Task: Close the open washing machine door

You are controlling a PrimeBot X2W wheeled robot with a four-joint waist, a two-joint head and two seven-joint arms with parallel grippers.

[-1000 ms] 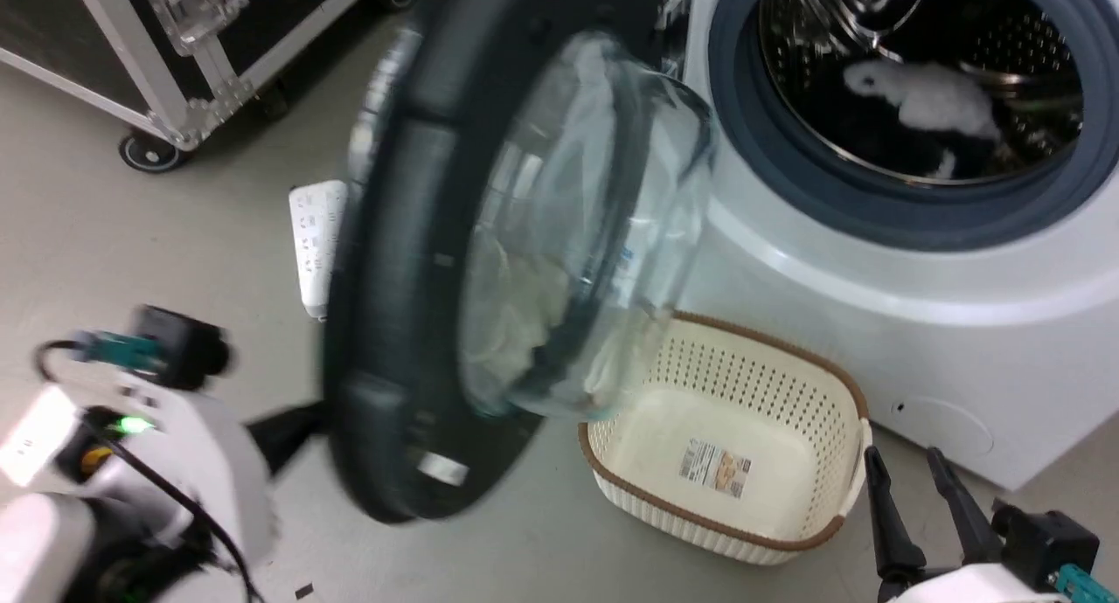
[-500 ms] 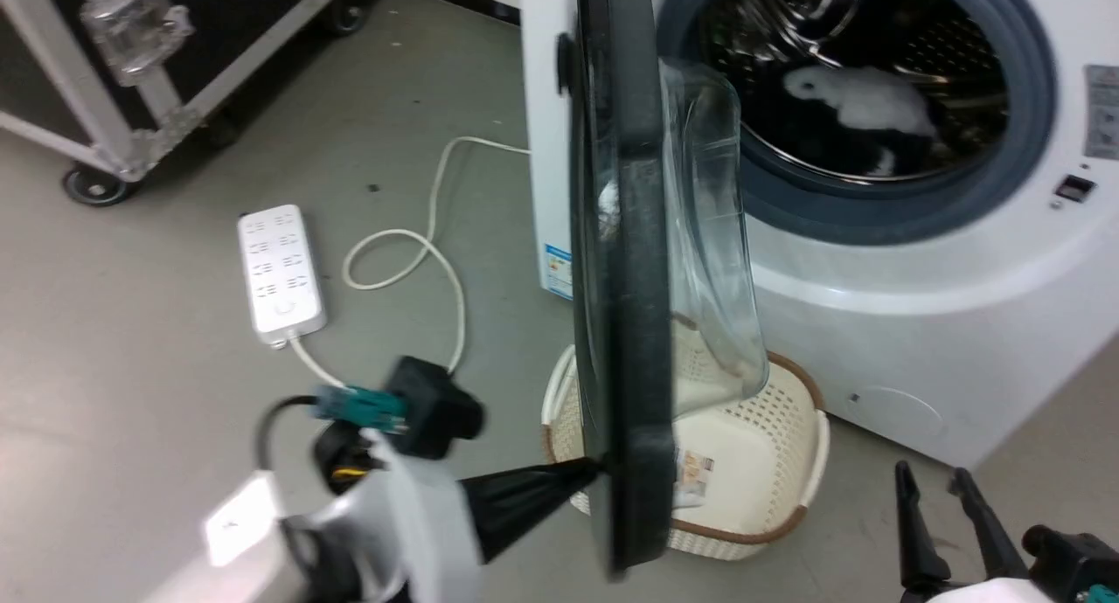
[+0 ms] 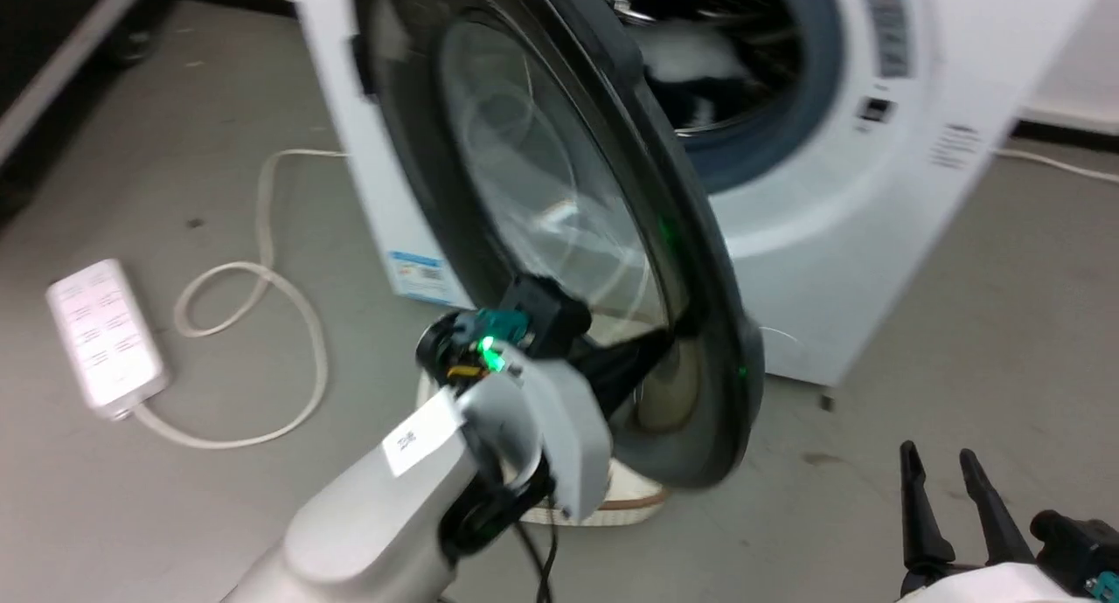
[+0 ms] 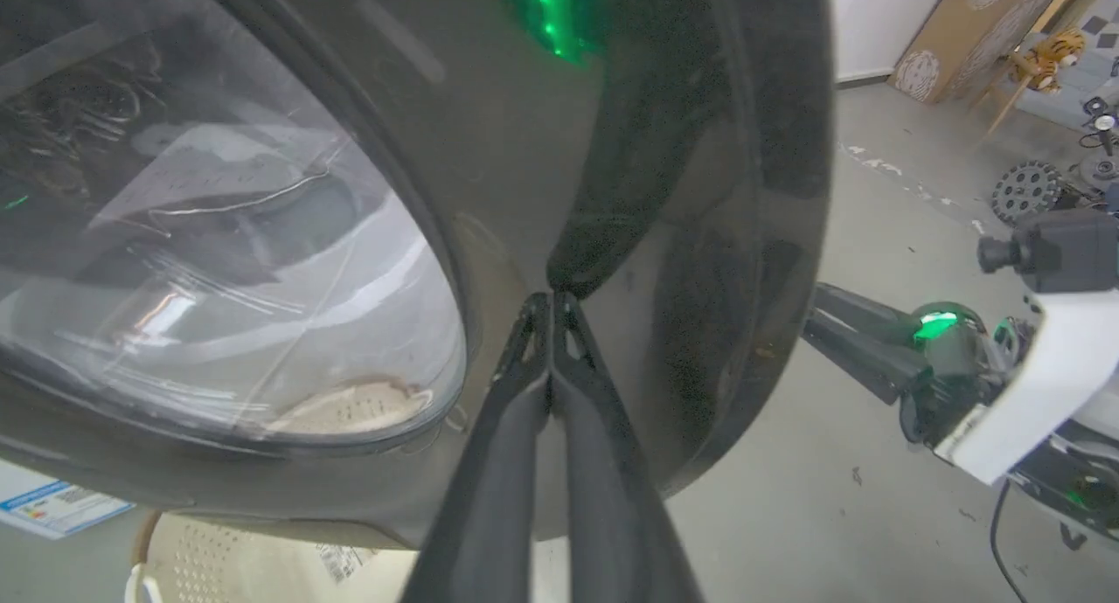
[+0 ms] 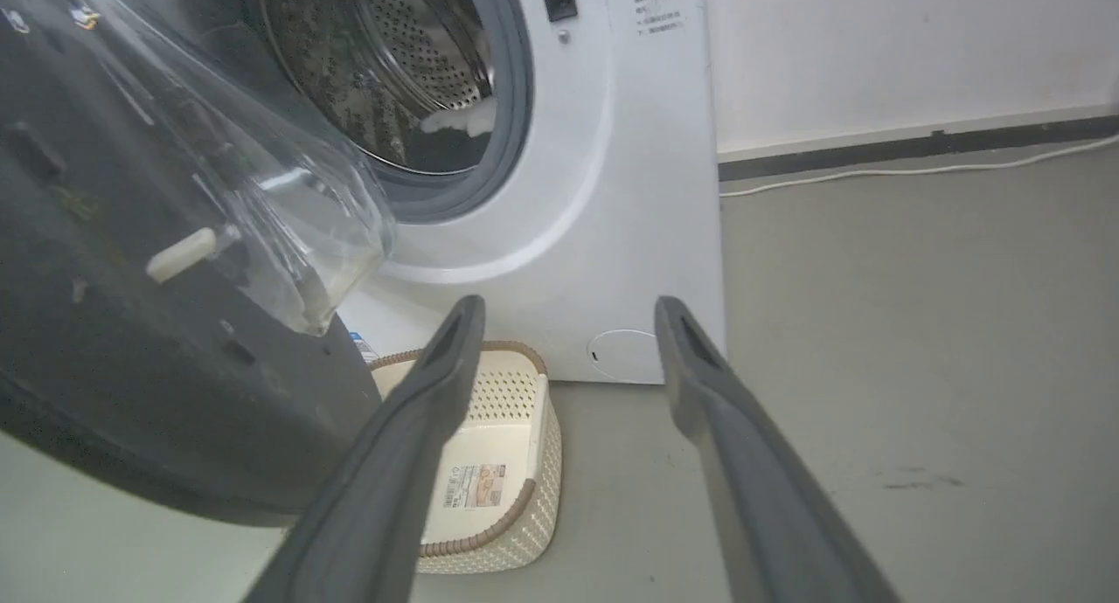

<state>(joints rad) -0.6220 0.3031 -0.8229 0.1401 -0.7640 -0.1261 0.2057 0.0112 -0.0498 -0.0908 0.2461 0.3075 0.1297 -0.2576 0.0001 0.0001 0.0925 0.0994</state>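
The washing machine door [image 3: 699,262] hangs partly swung in front of the white washing machine [image 3: 874,218], its glossy black outer face and glass window [image 3: 551,192] turned toward me. My left gripper [image 3: 651,350] is shut, its fingertips [image 4: 551,301] pressed against the door [image 4: 629,149] on its black face, just right of the window [image 4: 218,236]. The drum opening [image 3: 734,70] with its grey gasket shows past the door's right edge. Low at the right, away from the door, my right gripper [image 3: 948,472] is open and holds nothing. From the right wrist, the open gripper [image 5: 568,315] faces the door's glass bowl [image 5: 262,175] and the machine [image 5: 612,192].
A cream perforated basket [image 5: 489,463] sits on the floor below the door, against the machine's front. A white power strip [image 3: 105,336] and its looping cable [image 3: 271,306] lie on the floor at the left. Bare grey floor stretches to the machine's right.
The door has swung from edge-on toward the machine, with my left gripper following on its outer face. The head camera has turned, shifting the whole scene. The right gripper has moved and turned too.
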